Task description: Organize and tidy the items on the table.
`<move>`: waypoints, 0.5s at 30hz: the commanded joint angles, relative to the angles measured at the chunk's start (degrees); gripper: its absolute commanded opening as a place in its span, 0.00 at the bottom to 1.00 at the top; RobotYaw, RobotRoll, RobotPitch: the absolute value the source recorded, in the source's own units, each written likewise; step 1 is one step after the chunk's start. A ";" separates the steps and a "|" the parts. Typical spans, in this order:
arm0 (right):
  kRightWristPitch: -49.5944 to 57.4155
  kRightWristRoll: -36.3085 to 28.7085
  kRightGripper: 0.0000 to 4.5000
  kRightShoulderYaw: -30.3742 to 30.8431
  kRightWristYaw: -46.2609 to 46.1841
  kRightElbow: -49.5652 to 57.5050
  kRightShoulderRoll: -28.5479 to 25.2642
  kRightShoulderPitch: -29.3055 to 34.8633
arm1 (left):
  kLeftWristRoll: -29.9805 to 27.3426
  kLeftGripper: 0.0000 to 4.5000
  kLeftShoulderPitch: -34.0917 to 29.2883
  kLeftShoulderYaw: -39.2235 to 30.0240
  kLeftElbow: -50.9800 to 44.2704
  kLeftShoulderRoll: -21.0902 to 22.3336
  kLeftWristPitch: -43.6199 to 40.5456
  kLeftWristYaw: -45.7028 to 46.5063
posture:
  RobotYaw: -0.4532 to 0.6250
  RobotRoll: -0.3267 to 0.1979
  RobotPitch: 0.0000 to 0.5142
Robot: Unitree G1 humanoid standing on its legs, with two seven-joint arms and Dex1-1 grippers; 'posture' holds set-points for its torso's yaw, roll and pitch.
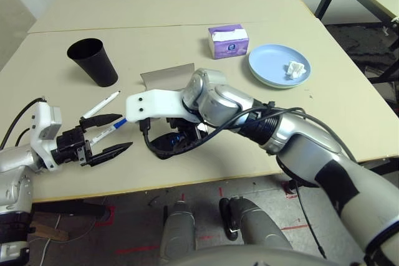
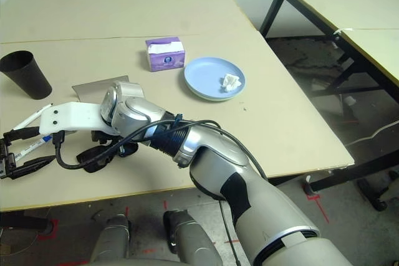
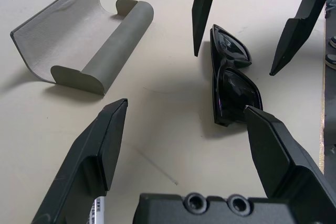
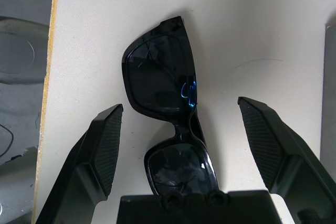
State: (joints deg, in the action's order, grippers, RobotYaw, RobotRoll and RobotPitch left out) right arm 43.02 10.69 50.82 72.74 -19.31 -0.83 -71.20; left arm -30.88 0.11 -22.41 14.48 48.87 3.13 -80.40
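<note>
Black sunglasses (image 4: 167,124) flat on the pale matte bench (image 1: 187,4), near its front edge, low centre in the head views, largely hidden there under the right arm's white wrist bracket. Folded, glossy plastic, dark lenses up; long axis at a clear angle to the grey case's rolled edge in the left wrist view.

Right gripper (image 4: 181,129) above the glasses, fingers (image 4: 105,140) spread wide, one each side of the frame, not touching it, nothing held. Ribbed pads visible in the right wrist view alone.

Left gripper (image 1: 113,134) at lower left of the head views, fingers released, empty, pointing across toward the glasses. Blue-capped white marker (image 1: 111,128) between those fingers in the left eye view; second white marker (image 1: 101,104) just above it, both slanting up to the right.

Grey glasses case (image 3: 79,40) open, soft leathery sheet with a curled end, shape clear in the left wrist view, in the head views half hidden behind the right arm.

Black tapered cup (image 1: 93,60) upright at upper left. Blue round plate (image 1: 271,66) at upper right, stacked on a green rim, crumpled white tissue (image 1: 295,68) on it. Purple tissue box (image 1: 228,41) just left of the plate.
</note>
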 commanded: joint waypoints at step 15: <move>-2.83 1.71 1.00 1.17 1.33 0.23 -1.36 1.35 | 0.17 1.00 -0.74 0.35 -1.32 0.03 -0.53 0.40 | 0.46 0.62 0.33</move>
State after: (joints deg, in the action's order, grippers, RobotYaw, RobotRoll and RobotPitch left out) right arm 40.85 11.91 51.06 73.45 -19.31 -2.33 -70.43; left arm -30.95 -0.06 -22.41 13.71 48.87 2.97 -79.97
